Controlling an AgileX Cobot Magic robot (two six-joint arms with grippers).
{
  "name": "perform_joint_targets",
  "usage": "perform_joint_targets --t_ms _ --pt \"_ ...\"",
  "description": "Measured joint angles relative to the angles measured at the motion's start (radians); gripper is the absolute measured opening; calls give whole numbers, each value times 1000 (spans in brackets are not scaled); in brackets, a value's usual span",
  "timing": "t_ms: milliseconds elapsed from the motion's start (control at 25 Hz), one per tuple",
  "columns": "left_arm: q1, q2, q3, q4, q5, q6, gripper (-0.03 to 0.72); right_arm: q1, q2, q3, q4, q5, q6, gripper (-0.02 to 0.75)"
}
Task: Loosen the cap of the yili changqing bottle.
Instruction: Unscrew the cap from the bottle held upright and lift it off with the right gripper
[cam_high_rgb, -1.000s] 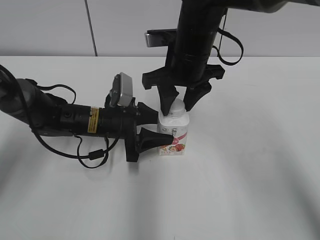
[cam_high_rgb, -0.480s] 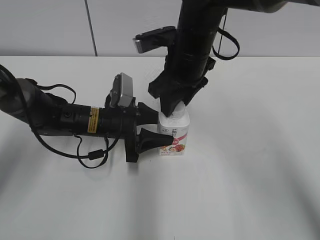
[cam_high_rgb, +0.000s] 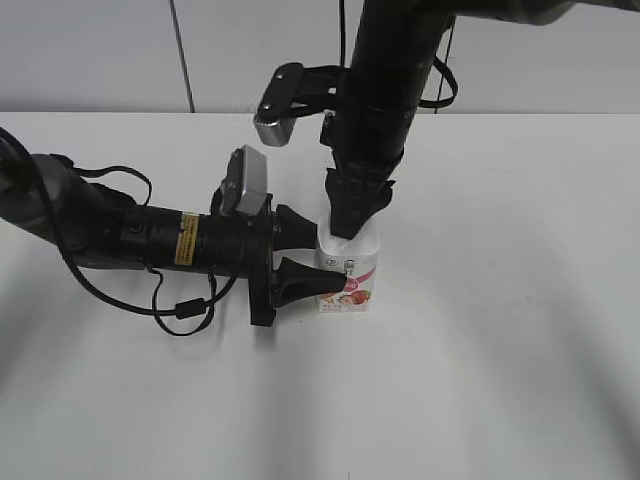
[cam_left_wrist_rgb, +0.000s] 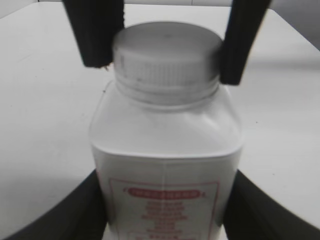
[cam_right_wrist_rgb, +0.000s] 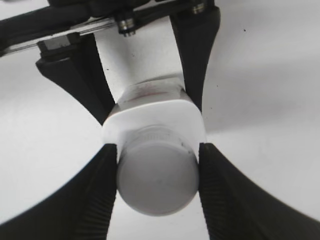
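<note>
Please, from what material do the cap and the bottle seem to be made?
The cap: probably white plastic, matte, with fine moulded ridges around its side. The yili changqing bottle: likely also plastic, opaque white with a soft sheen and rounded moulded shoulders; its pink-red label looks printed, but the blur leaves open whether it is a film or direct print.

Seen from above, the right hand (cam_right_wrist_rgb: 158, 185) presses its two fingers (cam_right_wrist_rgb: 99, 192) against opposite sides of the white cap (cam_right_wrist_rgb: 157, 181). Farther down, the left hand (cam_right_wrist_rgb: 145, 75) clamps the yili changqing bottle (cam_right_wrist_rgb: 155, 116) upright on the white bench (cam_right_wrist_rgb: 265, 100).
</note>
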Motion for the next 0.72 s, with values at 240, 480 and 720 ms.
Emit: perform_joint_targets --t_ms 240,480,720 --pt "0 0 0 1 0 0 398 0 0 0 2 2 -97 392" --pt "0 0 0 2 0 2 392 0 0 0 5 2 -335 392" --pt "0 0 -1 4 0 2 390 0 0 0 5 4 -431 392"
